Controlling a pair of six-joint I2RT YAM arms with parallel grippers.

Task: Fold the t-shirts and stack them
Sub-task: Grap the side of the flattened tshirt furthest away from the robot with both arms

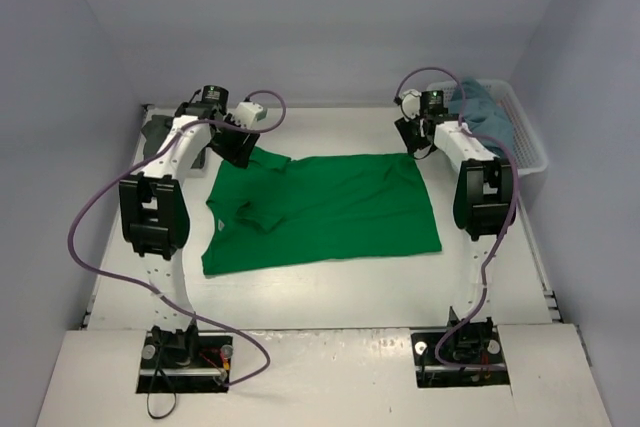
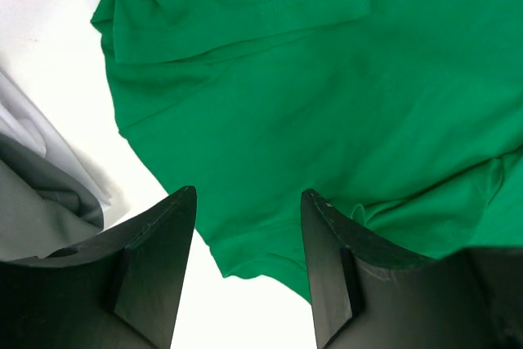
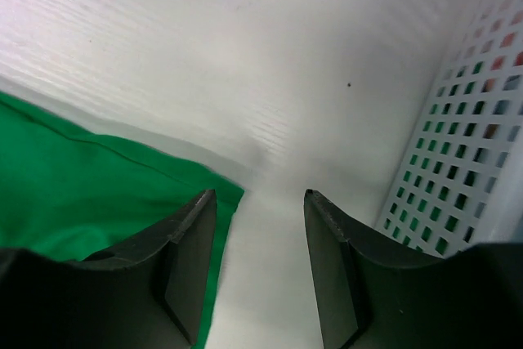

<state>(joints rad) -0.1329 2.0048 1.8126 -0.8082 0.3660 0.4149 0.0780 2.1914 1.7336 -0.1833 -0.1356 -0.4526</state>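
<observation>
- The white slatted basket stood at the far right edge of the table, against the right wall.
- 1 dusty blue t-shirt lay crumpled in the basket, heaped over its far end and spilling above the rim. I could not tell whether anything lay under it.
- From the right wrist camera, only the basket's slatted side wall showed, so its contents could not be seen from there.
- 1 bright green t-shirt lay spread mostly flat in the middle of the table, outside the basket, with its collar toward the left and its hem toward the right.
- The near left sleeve was folded in over the body, and the far left sleeve reached out toward the left arm.
- The left gripper hung over the green shirt's far left sleeve. Its jaws were parted and held nothing, and green cloth showed through the gap.
- Grey cloth and white cloth lay bunched on the table just left of that gripper, near the green shirt but apart from it.
- The right gripper was near the shirt's far right corner, between the shirt and the basket. Its jaws were released, with bare table between them, and the green edge lay beside its left finger.
</observation>
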